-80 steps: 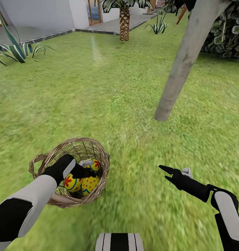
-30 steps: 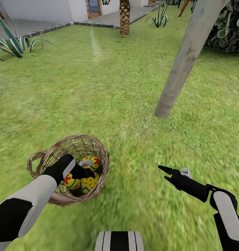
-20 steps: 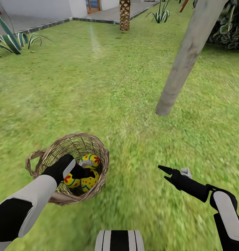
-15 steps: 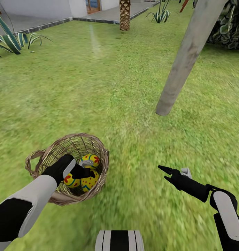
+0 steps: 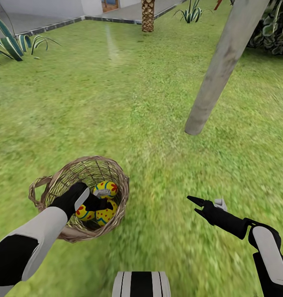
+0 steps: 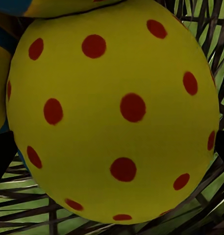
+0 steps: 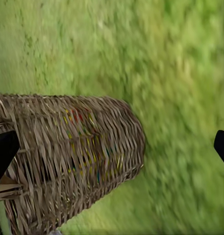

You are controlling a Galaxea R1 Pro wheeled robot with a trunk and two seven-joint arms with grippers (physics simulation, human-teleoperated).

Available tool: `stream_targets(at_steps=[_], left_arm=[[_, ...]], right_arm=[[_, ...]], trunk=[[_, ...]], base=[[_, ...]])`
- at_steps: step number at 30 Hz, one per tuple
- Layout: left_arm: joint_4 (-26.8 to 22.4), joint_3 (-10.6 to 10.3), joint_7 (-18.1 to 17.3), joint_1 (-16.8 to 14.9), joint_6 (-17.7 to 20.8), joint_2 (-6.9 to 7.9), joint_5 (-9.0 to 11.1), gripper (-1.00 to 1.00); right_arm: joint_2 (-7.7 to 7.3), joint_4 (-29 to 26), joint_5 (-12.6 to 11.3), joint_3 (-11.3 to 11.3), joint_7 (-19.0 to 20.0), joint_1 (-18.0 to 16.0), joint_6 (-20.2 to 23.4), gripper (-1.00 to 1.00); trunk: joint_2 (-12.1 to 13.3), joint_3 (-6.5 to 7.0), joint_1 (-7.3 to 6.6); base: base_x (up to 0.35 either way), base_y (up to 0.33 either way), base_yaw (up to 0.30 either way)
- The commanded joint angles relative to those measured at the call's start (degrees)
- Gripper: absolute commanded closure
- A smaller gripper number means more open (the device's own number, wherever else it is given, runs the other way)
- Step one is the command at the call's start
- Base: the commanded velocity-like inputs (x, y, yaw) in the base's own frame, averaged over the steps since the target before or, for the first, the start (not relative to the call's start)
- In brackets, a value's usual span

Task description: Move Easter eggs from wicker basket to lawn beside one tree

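Observation:
The tan wicker basket (image 5: 50, 187) stands on the lawn (image 5: 129, 103) at the lower left. Three yellow Easter eggs lie in it: one with blue lines on top (image 5: 105, 189), a red-dotted one (image 5: 104, 215) and a third (image 5: 82, 213) beside it. My left gripper (image 5: 98, 203) reaches down into the basket. In the left wrist view its open fingers (image 6: 3, 152) flank the red-dotted egg (image 6: 116, 112). My right gripper (image 5: 198, 205) hangs open over grass to the basket's right. The right wrist view looks at the basket's woven side (image 7: 72, 156). A pale grey tree trunk (image 5: 218, 78) rises at the upper right.
A scaly brown palm trunk (image 5: 148, 16) stands at the far edge of the grass by grey paving (image 5: 34, 20). A spiky striped plant (image 5: 11, 43) grows at the far left, and a dark leafy shrub (image 5: 275, 29) at the far right. Open grass lies between basket and trunk.
The whole picture has shifted a little, so the camera moved; the basket now sits slightly higher and further left. Both arms hold the same pose, and the eggs stay in the basket.

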Motion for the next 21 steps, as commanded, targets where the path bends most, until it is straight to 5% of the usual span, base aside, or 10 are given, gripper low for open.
stream_targets(at_steps=[1, 11, 12, 21], left_arm=[[0.0, -0.4, -0.2, 0.0, 0.1, 0.07, -0.2, -1.00], [-0.1, -0.5, -0.2, 0.0, 0.1, 0.07, -0.2, -1.00], [-0.1, -0.5, -0.2, 0.0, 0.1, 0.07, -0.2, 1.00], [-0.1, -0.5, -0.3, 0.0, 0.1, 0.07, -0.2, 1.00]], right_arm=[[0.01, 0.0, 0.2, -0.1, 0.3, 0.0, 0.3, -1.00], [0.02, 0.0, 0.2, 0.0, 0.4, 0.0, 0.3, -1.00], [0.02, 0.0, 0.2, 0.0, 0.4, 0.0, 0.3, -1.00], [0.02, 0.0, 0.2, 0.0, 0.4, 0.0, 0.3, -1.00]], trunk=[[0.0, -0.04, -0.01], [0.0, -0.04, -0.01], [0.0, -0.04, -0.01], [0.0, -0.04, -0.01]], base=[[0.000, 0.000, 0.000], [0.000, 0.000, 0.000], [0.000, 0.000, 0.000], [0.000, 0.000, 0.000]])
